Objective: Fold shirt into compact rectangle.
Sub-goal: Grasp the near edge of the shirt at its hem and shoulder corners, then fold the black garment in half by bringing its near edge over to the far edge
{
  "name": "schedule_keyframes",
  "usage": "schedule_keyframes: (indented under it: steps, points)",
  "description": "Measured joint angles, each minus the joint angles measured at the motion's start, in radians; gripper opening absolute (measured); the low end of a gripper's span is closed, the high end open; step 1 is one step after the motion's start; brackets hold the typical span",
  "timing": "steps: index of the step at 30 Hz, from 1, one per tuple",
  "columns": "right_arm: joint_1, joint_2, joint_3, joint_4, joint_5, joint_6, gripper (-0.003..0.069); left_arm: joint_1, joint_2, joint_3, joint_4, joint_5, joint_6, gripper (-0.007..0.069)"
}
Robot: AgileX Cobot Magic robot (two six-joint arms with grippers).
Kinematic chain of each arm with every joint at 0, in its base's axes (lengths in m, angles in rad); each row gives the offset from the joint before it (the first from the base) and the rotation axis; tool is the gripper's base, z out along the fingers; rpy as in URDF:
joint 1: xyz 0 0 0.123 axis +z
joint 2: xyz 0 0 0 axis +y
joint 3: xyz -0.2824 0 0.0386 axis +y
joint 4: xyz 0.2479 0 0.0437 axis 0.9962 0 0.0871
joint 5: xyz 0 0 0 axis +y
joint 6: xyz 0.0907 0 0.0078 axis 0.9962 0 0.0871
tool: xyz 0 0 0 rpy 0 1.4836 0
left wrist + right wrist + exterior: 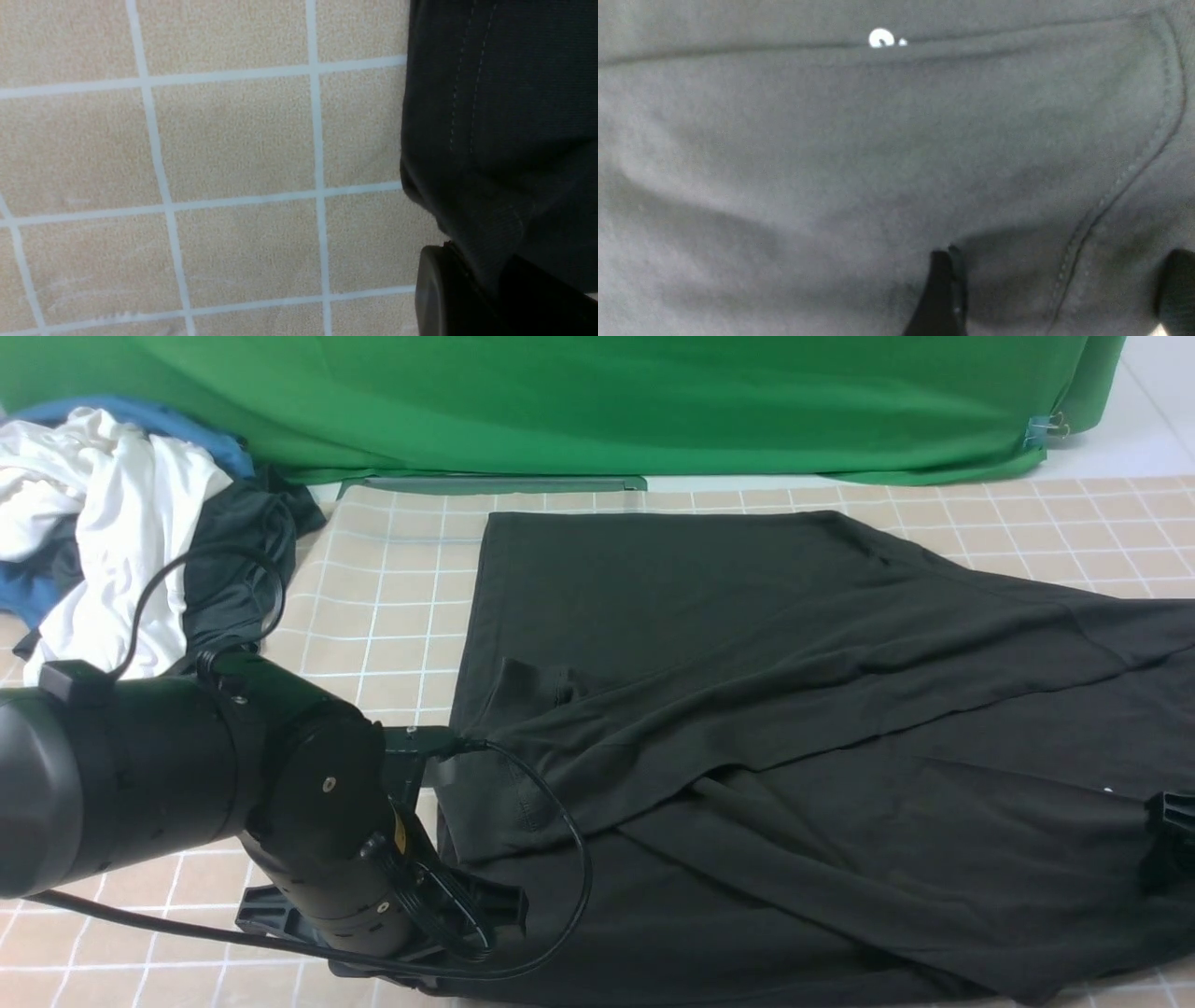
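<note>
Large black short-sleeved knit shirt [747, 644] lies on the beige table cover with white grid lines [392, 607], filling centre and right in the front view. Its right side and near edge run out of frame, so the full outline can't be read. One layer lies folded diagonally over the lower part, with a sleeve near the left edge. The logo is mostly buried: only a small white mark [880, 38] peeks out at a fold line in the right wrist view. Left gripper [481, 275] is mostly cut off in its wrist view. Just one rounded black finger [434, 289] and a dark mass beside it show, with the stitched shirt hem pinched between them, so it's clamped onto the shirt's left edge. In the front view the bulky black left arm [187, 775] and its looping black cable [574, 840] cover that grip. Right gripper [1059, 280] has its two black fingers wide apart with nothing between them, low over the fabric next to a curved seam; whether they touch the cloth can't be told, as the view is blurred. In the front view only a sliver of it shows at the right edge. Far left is a heap: crumpled white garment [121, 504], blue garment [187, 429], dark grey garment [238, 551], overlapping, shapes unclear. Green backdrop cloth [597, 401] hangs behind the table.
</note>
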Motion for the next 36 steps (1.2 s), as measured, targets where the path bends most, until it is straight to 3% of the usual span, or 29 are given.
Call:
schedule_keyframes:
  steps: [8,18,24,30,36]
  points:
    - [0.001,0.002,-0.013,-0.046,0.167,0.034,0.0588,0.000,0.000,0.000,0.000,-0.001,0.000,0.0030]
    - [0.001,0.002,0.003,-0.040,-0.009,0.091,0.0533,0.000,0.000,0.000,0.000,-0.003,0.000,0.0030]
    - [0.001,0.004,0.009,-0.040,-0.048,0.096,0.0403,0.000,0.000,0.000,0.000,-0.003,0.000,0.0030]
    - [0.003,0.006,0.011,-0.029,-0.054,0.059,0.0076,0.000,0.000,0.000,0.005,-0.003,-0.001,0.0030]
    - [0.003,-0.042,0.011,-0.081,0.070,0.049,0.0059,0.000,-0.003,0.000,0.005,0.084,-0.001,0.0030]
